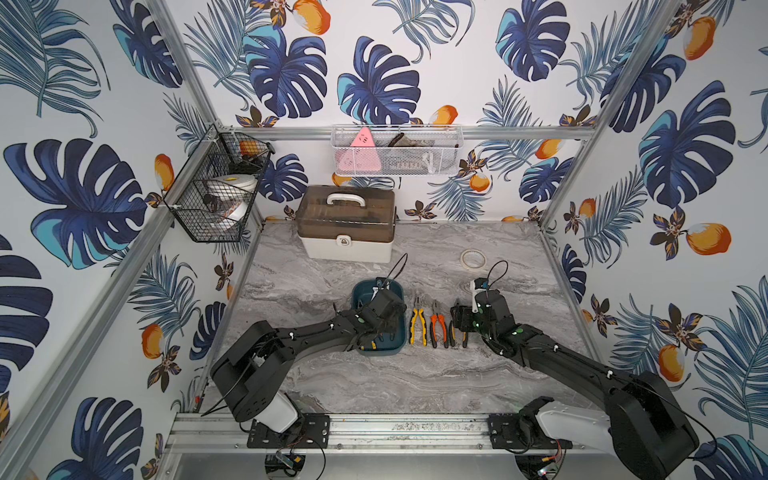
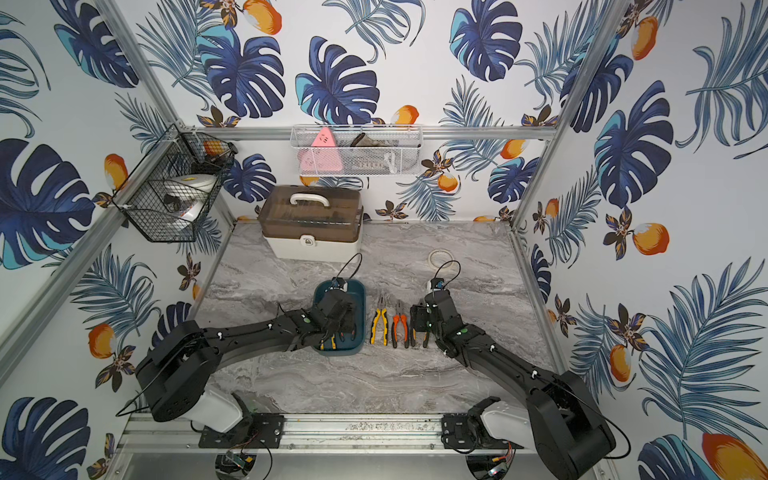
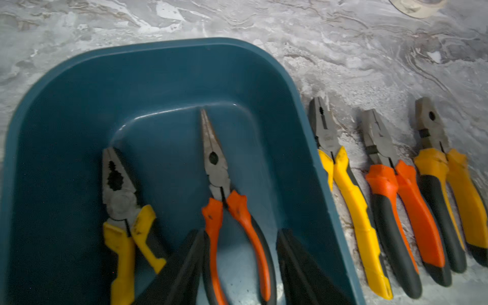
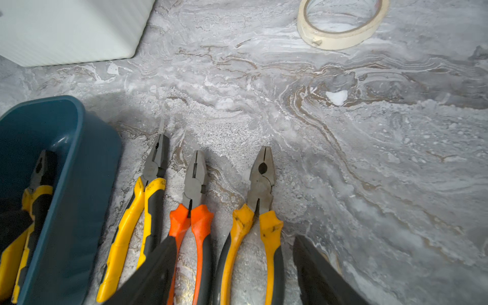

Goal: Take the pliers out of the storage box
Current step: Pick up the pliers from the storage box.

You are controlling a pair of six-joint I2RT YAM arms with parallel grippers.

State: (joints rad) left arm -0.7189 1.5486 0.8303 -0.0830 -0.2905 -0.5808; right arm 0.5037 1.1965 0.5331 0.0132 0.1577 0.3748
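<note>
Teal plastic forms the storage box (image 3: 163,47), a shallow open bin standing on the grey marble-patterned tabletop (image 4: 369,158). Two of the pliers lie on its floor: yellow-handled combination pliers (image 3: 118,195) and, beside them, orange-handled long-nose pliers (image 3: 215,169), both with their heads pointing toward the bin's far end. The left gripper (image 3: 239,237) is down inside the bin with its black fingers (image 3: 184,264) set to either side of the long-nose pair's handles; a sliver of bin floor shows between one handle and the finger next to it, so the jaws stand apart and nothing is clamped. Three more pliers lie in a parallel row on the tabletop just beside the bin, heads pointing the same way: a yellow-and-black pair (image 3: 351,200) nearest the bin wall, an orange-and-black pair (image 3: 384,182) in the middle, and an amber-and-black pair (image 3: 435,163) outermost. The right gripper (image 4: 235,239) is over the handles of the last two, fingers wide apart and gripping nothing. Farther back a roll of cream masking tape (image 4: 340,42) lies flat, and a white toolbox with a brown translucent lid (image 1: 347,245) stands at the rear.
</note>
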